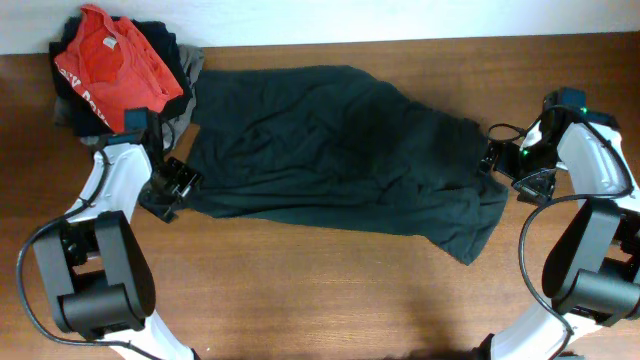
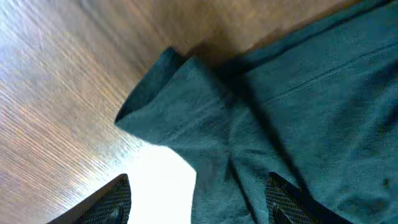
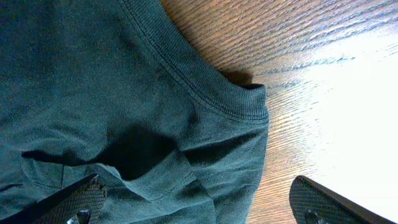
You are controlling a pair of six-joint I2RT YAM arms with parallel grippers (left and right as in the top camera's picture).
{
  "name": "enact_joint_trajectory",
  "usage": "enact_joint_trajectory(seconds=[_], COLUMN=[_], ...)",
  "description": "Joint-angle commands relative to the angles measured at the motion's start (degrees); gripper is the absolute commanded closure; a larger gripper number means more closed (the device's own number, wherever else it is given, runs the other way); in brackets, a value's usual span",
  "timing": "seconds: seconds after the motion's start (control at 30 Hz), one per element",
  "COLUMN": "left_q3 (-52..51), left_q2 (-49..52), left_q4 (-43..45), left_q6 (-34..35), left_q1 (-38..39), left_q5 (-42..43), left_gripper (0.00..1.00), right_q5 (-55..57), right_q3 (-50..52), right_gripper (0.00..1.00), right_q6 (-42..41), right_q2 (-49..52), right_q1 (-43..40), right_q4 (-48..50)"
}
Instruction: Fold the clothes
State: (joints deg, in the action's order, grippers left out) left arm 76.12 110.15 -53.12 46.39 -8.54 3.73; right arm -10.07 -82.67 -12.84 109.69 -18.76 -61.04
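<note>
The clothes (image 1: pixel 340 150) are one dark, wrinkly garment spread flat across the middle of the wooden table. My left gripper (image 1: pixel 178 185) sits low at its left edge. In the left wrist view the jaws stand apart, and a folded corner of the cloth (image 2: pixel 180 106) lies loose on the table, running down between the fingers (image 2: pixel 115 202). My right gripper (image 1: pixel 497 160) is at the garment's right end. It is open wide over a ribbed edge (image 3: pixel 245 102), with one fingertip (image 3: pixel 78 199) above the cloth and the other over bare wood.
A heap of other clothing sits at the back left corner, with a red T-shirt (image 1: pixel 110 65) on top and a grey garment (image 1: pixel 185 105) beside it, close to my left arm. The table (image 1: pixel 330 290) shows bare wood in front of the garment.
</note>
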Motion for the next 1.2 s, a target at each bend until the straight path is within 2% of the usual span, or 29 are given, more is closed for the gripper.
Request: enact_joint_trajectory(seconds=[0.0, 0.23, 0.67, 0.73, 0.83, 0.9, 1.17], left_q3=[-2.58, -6.88, -6.88, -6.88, -6.86, -6.86, -6.4], left_q2=[-1.11, -1.09, -1.11, -1.11, -1.11, -1.09, -1.14], left_q4=[-0.04, 4.61, 12.37, 13.9, 15.04, 15.13, 14.12], left_q6=[4.5, 6.73, 6.71, 6.71, 6.71, 6.71, 5.22], left_q1=[-0.15, -0.11, -0.11, -0.11, -0.11, -0.11, -0.11], left_q5=[2.19, 2.56, 1.01, 0.96, 0.98, 0.98, 1.27], left_gripper=[0.31, 0.31, 0.33, 0.4, 0.68, 0.79, 0.89], right_q5=[-0.5, -0.48, -0.48, -0.48, -0.48, -0.48, -0.46], right_q3=[-1.01, -1.01, -1.01, -1.01, -1.01, -1.01, -1.01], right_gripper=[0.01, 0.01, 0.01, 0.01, 0.01, 0.01, 0.01], right_q6=[0.52, 0.55, 0.55, 0.55, 0.55, 0.55, 0.55], right_q2=[-0.57, -0.57, -0.57, -0.57, -0.57, -0.57, -0.57], right_q1=[-0.37, -0.37, -0.39, -0.37, -0.39, -0.37, -0.39], right_q4=[-0.11, -0.13, -0.11, -0.13, -0.15, -0.13, -0.13])
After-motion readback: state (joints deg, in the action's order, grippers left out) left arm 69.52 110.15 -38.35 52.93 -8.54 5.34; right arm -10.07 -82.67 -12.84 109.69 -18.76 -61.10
